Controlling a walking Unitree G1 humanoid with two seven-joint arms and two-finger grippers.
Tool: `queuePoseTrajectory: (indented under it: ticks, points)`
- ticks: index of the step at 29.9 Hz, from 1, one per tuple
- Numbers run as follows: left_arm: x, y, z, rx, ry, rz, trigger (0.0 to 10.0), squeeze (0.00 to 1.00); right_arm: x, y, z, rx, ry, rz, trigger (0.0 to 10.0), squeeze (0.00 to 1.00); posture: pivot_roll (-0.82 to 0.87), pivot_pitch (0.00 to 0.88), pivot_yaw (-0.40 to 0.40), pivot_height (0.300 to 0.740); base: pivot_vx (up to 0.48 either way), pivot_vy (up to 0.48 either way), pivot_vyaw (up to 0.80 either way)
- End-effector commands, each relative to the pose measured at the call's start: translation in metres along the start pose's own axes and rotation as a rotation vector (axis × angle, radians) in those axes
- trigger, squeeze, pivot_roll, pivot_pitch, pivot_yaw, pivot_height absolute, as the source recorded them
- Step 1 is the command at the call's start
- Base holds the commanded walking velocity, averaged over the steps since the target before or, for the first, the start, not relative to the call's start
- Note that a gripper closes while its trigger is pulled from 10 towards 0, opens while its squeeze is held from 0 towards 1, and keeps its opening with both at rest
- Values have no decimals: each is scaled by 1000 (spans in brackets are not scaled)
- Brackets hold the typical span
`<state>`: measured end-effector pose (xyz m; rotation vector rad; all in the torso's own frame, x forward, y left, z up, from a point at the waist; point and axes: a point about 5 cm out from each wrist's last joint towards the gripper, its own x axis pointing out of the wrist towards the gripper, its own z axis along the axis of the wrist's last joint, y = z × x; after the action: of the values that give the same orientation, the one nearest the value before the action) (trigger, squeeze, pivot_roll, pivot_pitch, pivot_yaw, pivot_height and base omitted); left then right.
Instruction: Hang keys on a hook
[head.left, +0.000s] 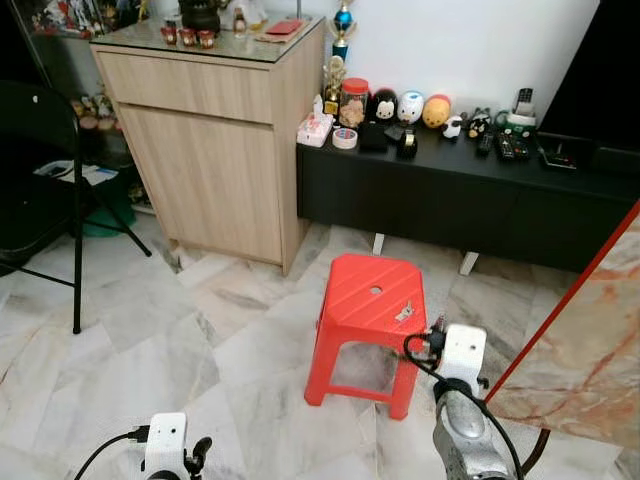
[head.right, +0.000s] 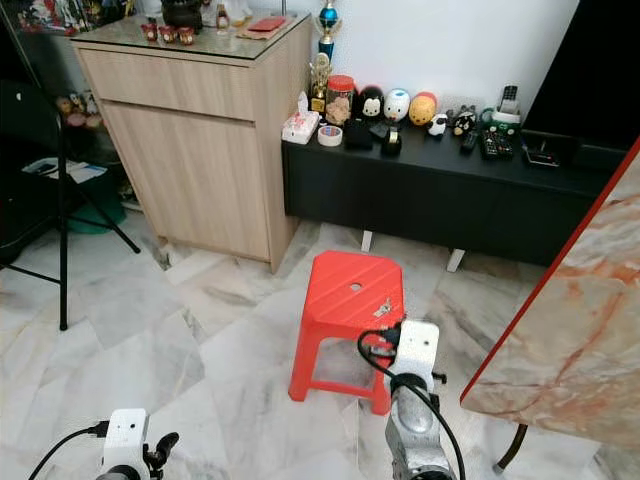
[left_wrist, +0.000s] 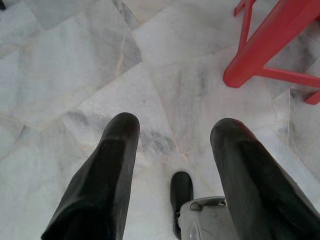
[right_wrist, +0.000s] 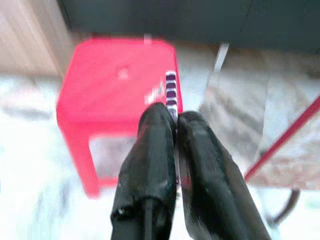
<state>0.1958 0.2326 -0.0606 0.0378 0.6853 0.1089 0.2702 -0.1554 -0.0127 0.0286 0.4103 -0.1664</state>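
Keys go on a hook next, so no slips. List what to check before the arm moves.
1. Right gripper shut on the striped strap: ok.
2. Keys lifted off the stool: cannot tell; a small pale item lies near the stool's edge, just ahead of the gripper.
3. Left gripper open and free, low over the floor: ok.
4. Hook found: cannot tell.
5. Room to swing right: not ok; a marble slab stands close beside the right arm.
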Motion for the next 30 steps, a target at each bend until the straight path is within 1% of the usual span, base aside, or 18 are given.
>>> queuePoseTrajectory:
  ticks: [1, 2, 3, 7, 8, 9, 10, 12, 14, 17, 21, 22, 24, 26, 30]
  points:
    - [1, -3, 2, 1, -12, -3, 10000, 0, -1, -6, -12, -30, 88, -3, 10000, 0, 56, 10, -70, 740, 0, 0, 0]
    - [1, -4, 2, -2, -11, -2, 10000, 0, -3, -9, -22, -50, 144, 0, 10000, 0, 56, 10, -70, 740, 0, 0, 0]
    - [1, -4, 2, -2, -11, -2, 10000, 0, -3, -9, -22, -50, 144, 0, 10000, 0, 56, 10, -70, 740, 0, 0, 0]
    - [1, -5, 2, -19, -8, -8, 10000, 0, -9, -12, -37, -59, 218, 4, 10000, 0, 56, 17, -65, 740, 0, 0, 0]
    - [2, -5, 2, -14, -8, -10, 10000, 0, -11, -13, -42, -34, 233, -2, 10000, 0, 63, 21, -64, 740, 0, 0, 0]
    - [2, -5, 2, -14, -8, -10, 10000, 0, -11, -13, -42, -34, 233, -2, 10000, 0, 63, 21, -64, 740, 0, 0, 0]
    - [2, -4, 3, -12, -8, -8, 10000, 0, -12, -15, -45, -8, 242, -15, 10000, 0, 63, 21, -64, 740, 0, 0, 0]
    - [2, -4, 3, -12, -11, -6, 10000, 0, -13, -15, -45, 29, 239, -22, 10000, 0, 63, 21, -63, 740, 0, 0, 0]
    - [2, -3, 4, -9, -12, -7, 10000, 0, -13, -15, -45, 49, 236, -31, 10000, 0, 58, 17, -61, 740, 0, 0, -800]
    - [2, -3, 4, 1, -12, -8, 10000, 0, -16, -15, -49, 26, 235, -25, 10000, 0, 60, 13, -60, 740, 0, 0, -800]
    - [2, -2, 4, 12, -12, -8, 10000, 0, -16, -13, -49, 28, 236, -18, 10000, 0, 70, 2, -65, 740, 0, 0, -800]
    - [2, -1, 4, 26, -12, -5, 10000, 0, -16, -12, -48, 31, 224, -12, 10000, 0, 70, 2, -65, 740, 0, 0, -800]
    - [2, -1, 4, 32, -13, -4, 10000, 0, -15, -12, -47, 33, 216, -10, 10000, 0, 70, 2, -65, 740, 0, -262, -800]
    - [1, -1, 3, 41, -13, -3, 10000, 0, -13, -12, -42, 45, 188, -14, 10000, 0, 65, 0, -62, 740, 0, -394, 0]
    - [0, -1, 2, 44, -12, -8, 10000, 0, -11, -11, -39, 48, 176, -12, 10000, 0, 65, 0, -60, 740, 0, -408, 0]
